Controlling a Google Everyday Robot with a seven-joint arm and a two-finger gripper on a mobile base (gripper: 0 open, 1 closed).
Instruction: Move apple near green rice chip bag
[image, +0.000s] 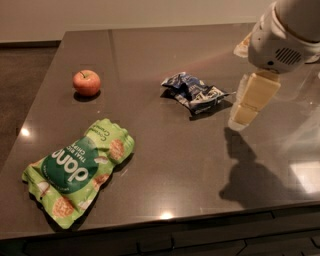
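The apple, small and red-orange with a short stem, sits on the dark table at the far left. The green rice chip bag lies flat at the front left, well in front of the apple and apart from it. My gripper hangs at the right side of the table, pointing down and to the left, just right of the blue snack bag. It holds nothing that I can see. It is far from both the apple and the green bag.
A crumpled dark blue and white snack bag lies mid-table between the apple and the gripper. The arm's white housing fills the upper right. The table's left edge and front edge are near.
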